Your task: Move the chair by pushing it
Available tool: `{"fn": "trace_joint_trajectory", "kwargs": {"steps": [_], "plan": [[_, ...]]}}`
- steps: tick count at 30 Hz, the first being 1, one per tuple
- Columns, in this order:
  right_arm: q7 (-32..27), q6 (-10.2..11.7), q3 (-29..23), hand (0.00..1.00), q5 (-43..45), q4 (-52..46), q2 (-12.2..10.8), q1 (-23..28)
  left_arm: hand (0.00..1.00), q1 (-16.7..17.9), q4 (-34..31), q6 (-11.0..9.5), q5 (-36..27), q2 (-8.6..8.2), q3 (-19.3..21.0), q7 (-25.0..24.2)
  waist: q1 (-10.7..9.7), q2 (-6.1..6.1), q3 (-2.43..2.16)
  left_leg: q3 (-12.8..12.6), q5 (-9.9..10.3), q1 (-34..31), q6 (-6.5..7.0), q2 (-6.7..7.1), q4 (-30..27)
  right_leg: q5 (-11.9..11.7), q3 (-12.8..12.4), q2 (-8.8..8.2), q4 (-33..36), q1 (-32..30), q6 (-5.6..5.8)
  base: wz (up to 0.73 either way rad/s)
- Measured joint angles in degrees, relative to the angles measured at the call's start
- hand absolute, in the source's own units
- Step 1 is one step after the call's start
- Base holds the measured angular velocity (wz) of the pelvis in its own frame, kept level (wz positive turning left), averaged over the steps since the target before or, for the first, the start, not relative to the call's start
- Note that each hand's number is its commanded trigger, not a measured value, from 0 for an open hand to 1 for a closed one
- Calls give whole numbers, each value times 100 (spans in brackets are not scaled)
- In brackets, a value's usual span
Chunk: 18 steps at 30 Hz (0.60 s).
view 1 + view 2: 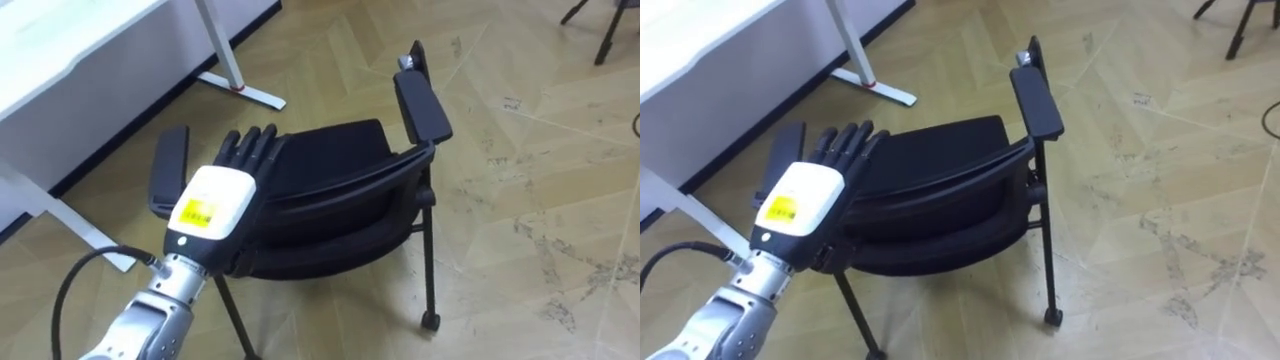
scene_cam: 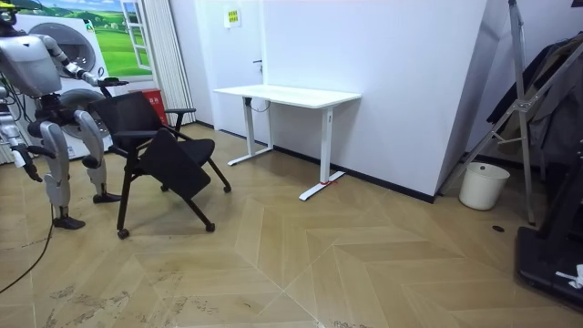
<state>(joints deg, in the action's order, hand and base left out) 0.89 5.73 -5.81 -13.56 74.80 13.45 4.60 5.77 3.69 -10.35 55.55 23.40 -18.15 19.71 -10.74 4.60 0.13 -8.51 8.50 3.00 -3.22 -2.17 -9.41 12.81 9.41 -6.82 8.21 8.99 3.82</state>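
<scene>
Parquet floor (image 1: 520, 200) beside the white desk (image 1: 60, 50) carried the black chair (image 1: 330, 160), seemingly a light, stiff frame on small wheels, and the left hand (image 1: 215, 200) lay straight-fingered over its backrest top, the likeliest place to push, gripping nothing.

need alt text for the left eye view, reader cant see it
The left robot hand, fingers straight, reaches to the backrest top of a black chair with armrests, seen from above. The chair stands on a wooden floor, with a white desk at the upper left.
</scene>
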Motion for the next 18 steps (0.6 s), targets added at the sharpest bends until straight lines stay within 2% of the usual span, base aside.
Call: {"fn": "trace_joint_trajectory", "kwargs": {"steps": [11, 13, 18], "plan": [[3, -10, -7, 0, -1, -129, -13, 14, 0, -24, 315, 3, -209, -26, 0, -8, -52, 18, -1, -41, 0, 66, 0, -8, 2, -9, -70, -1, 53, 3, 9, -3], [15, -10, -6, 0, -65, -129, -14, 28, 0, -85, 581, 20, -210, -63, -1, -15, -63, 17, -1, -41, 0, 68, 1, -10, 1, -18, -107, 2, 54, 2, 11, 0], [54, -22, -5, 0, -195, -133, -29, 139, 0, -152, 703, 50, -220, -214, 0, -21, -49, 14, 1, -50, 0, 67, 2, -10, -1, -27, -137, 2, 49, -8, 17, 0]]}}
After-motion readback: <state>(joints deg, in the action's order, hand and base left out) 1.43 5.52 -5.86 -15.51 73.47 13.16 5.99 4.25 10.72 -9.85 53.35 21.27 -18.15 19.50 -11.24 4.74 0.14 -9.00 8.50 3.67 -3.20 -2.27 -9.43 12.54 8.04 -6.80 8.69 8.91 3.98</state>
